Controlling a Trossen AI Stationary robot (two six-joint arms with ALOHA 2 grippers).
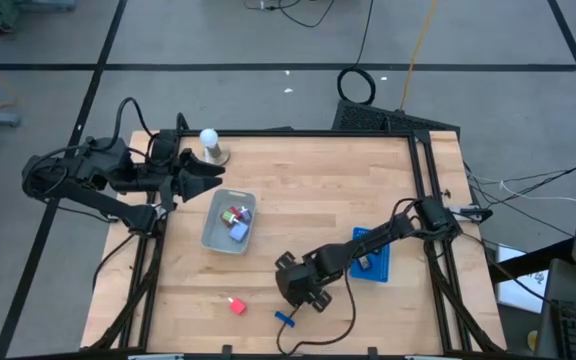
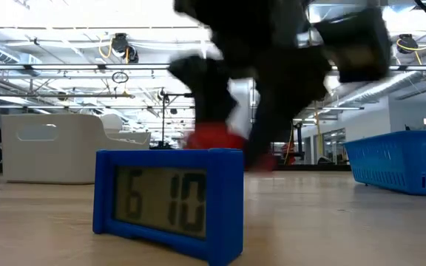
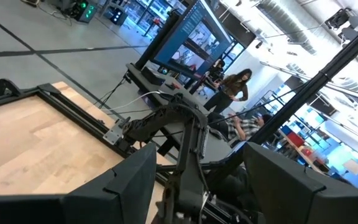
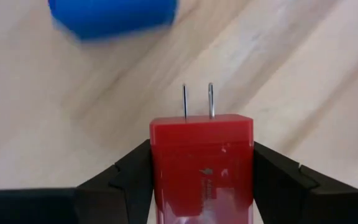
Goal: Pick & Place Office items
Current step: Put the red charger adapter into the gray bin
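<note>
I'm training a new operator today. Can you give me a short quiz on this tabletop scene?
1. True or false: the right gripper is shut on a red plug with two metal prongs.
2. Which tray lies partly under the right arm? A) the grey tray B) the blue tray C) neither
3. Fill in: the left gripper, near the white ball, is ___ (open or shut).

Key: 1 true; 2 B; 3 open.

The right gripper (image 4: 202, 180) hangs low over the table's front, fingers clamped; the left gripper (image 1: 200, 177) waits spread at the back-left.
</note>
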